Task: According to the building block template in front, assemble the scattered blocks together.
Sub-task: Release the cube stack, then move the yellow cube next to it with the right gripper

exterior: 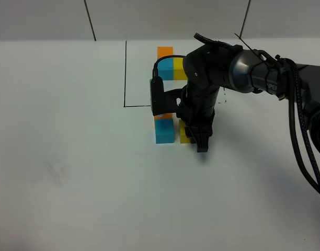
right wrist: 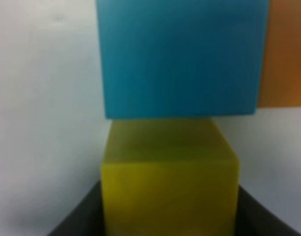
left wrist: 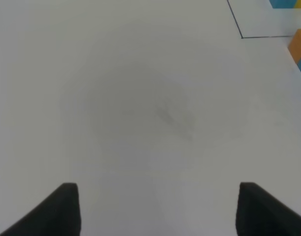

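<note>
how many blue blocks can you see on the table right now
2: one blue cube left of the yellow cube at the right gripper; one blue cube in the framed template.

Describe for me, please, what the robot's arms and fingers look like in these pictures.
The right arm is glossy black with rounded joint housings and one grey metallic segment. Black cables run along it, one braided. A small black box sits at the wrist. Its fingers are black. Of the left arm, only two matte black fingers with angular tips show.
</note>
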Tool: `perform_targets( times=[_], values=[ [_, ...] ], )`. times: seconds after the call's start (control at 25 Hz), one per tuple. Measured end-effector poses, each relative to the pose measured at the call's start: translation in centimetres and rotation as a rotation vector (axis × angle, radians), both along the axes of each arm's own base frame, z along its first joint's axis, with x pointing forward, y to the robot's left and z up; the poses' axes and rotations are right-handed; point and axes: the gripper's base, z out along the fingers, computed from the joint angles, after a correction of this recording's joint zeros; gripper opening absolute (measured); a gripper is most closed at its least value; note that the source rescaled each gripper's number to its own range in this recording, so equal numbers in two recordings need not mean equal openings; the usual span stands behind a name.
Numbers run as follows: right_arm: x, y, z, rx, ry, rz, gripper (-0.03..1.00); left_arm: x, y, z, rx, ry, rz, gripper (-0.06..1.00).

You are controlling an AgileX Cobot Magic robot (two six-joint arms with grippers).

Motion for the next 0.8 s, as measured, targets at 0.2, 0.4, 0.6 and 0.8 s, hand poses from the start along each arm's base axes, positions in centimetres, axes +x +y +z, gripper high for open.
perform_targets(
  times=[0.2,0.4,0.6,0.8],
  values=[
    [0.07,0.09,-0.02,0.009,-0.007,-0.002,0.01,0.00,0.00,0.00,0.000,0.000,0.000,0.46],
    [0.15,0.19,-0.05,0.020,-0.015,-0.003,0.01,0.00,0.00,0.00,0.000,0.000,0.000,0.46],
    [0.20,0.26,-0.12,0.027,-0.020,-0.004,0.01,0.00,0.00,0.00,0.000,0.000,0.000,0.46],
    [0.21,0.31,-0.35,0.030,-0.016,-0.007,0.01,0.00,0.00,0.00,0.000,0.000,0.000,0.46]
  ],
)
